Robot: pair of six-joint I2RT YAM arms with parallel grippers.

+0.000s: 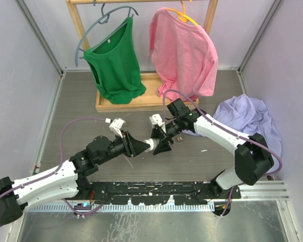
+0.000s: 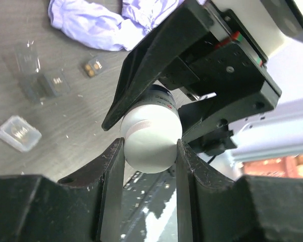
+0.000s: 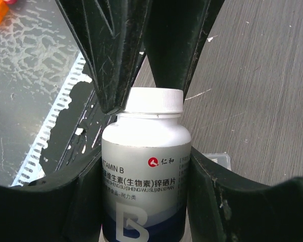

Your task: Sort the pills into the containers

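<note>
- Both arms meet nose to nose over the middle of the bench [image 1: 91, 101]; the Vitamin B bottle [image 3: 145, 201] hangs sideways in the air between them, so one arm has to hold it while the other works
- The right gripper [image 3: 146, 166] is clamped on the bottle's body, a finger on each side; I judge it the anchor against twisting
- The left gripper [image 2: 150, 148] is closed round the white screw cap [image 3: 155, 100], fingers touching both sides; how hard it pinches I cannot tell; this looks like the unscrewing step, cap not yet off
- The containers [image 2: 53, 83] sit on the bench near the lilac cloth [image 2: 91, 22], apart from both grippers; some are clear, some dark; a few tan pills show in one of them, presumably the rest are in the bottle
- Only the left wrist view shows the tubs properly; only the right wrist view reads the label; only the top view shows how the two arms line up
</note>
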